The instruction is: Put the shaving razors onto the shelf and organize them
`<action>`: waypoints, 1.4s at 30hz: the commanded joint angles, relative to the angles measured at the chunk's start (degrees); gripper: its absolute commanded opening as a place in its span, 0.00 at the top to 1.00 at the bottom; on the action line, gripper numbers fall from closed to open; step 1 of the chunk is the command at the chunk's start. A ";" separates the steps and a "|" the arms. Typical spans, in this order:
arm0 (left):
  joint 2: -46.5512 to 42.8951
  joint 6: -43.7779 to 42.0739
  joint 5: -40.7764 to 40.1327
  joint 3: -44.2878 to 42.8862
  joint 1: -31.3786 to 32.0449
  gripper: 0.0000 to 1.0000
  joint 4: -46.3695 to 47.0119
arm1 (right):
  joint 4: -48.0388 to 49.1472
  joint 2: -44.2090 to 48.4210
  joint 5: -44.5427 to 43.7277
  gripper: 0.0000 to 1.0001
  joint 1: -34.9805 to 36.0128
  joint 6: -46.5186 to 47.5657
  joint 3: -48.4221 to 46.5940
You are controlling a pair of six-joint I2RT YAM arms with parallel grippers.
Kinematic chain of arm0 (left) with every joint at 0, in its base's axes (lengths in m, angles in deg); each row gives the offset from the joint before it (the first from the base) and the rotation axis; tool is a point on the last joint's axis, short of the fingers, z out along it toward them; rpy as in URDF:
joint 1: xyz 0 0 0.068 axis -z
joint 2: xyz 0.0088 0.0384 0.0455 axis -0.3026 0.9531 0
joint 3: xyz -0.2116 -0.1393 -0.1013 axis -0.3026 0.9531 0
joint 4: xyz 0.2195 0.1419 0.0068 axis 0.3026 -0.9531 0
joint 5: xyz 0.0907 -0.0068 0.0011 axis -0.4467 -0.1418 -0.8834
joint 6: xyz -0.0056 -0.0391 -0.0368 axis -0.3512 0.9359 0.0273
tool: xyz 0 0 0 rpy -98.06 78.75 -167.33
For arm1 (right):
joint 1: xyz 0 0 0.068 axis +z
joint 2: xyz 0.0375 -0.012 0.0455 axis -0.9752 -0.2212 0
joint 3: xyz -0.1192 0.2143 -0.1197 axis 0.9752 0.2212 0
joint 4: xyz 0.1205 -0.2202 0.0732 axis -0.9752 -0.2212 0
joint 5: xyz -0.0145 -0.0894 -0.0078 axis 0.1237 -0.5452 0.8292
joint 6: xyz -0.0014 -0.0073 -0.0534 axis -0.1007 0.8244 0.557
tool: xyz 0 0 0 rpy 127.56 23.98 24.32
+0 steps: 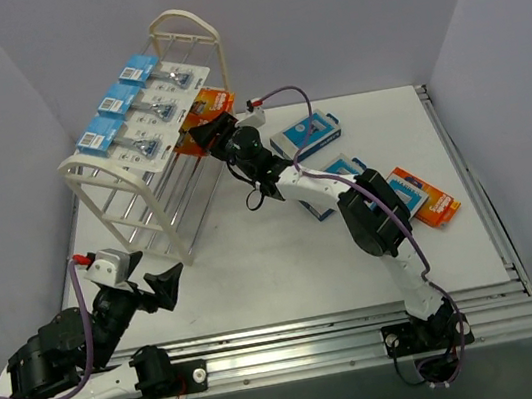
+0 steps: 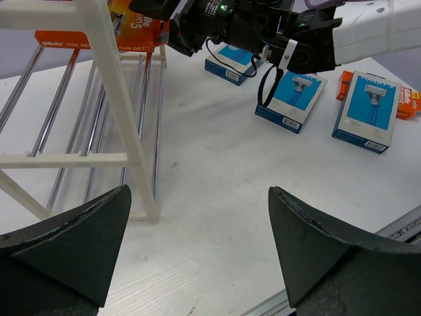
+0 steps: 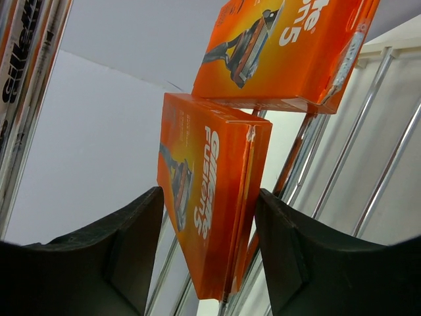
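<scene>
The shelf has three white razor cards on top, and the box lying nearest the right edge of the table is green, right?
Not quite. That box is orange, not green, as the top external view shows. The rest is right: three white razor cards lie on top of the shelf.

The left gripper's (image 2: 198,197) two dark fingers (image 2: 66,250) stand wide apart, with only bare white table (image 2: 210,164) between them. Past the left finger rises the cream shelf (image 2: 123,112), with an orange box (image 2: 135,36) behind its frame. Past the right finger lie three blue boxes (image 2: 294,95). The right arm (image 2: 368,33) stretches across above them towards the orange box.
</scene>
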 commanded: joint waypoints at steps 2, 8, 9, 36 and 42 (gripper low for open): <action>-1.15 -0.38 0.59 -0.41 -0.07 0.06 1.25 | -3.72 2.44 -0.55 0.51 0.67 2.09 -1.73; -1.24 -0.46 0.77 -0.41 -0.07 0.06 1.34 | -4.07 2.36 0.07 0.59 0.76 2.71 -2.08; -1.24 -0.46 0.86 -0.41 -0.07 0.06 1.34 | -4.16 2.27 0.15 0.59 0.84 2.70 -2.25; -0.71 -0.82 1.65 -0.32 -0.07 0.06 1.51 | -4.95 2.53 2.35 0.51 2.08 4.99 -3.31; -0.80 -0.90 1.74 -0.32 -0.16 0.06 1.42 | -5.83 3.15 2.00 0.45 1.81 5.08 -3.13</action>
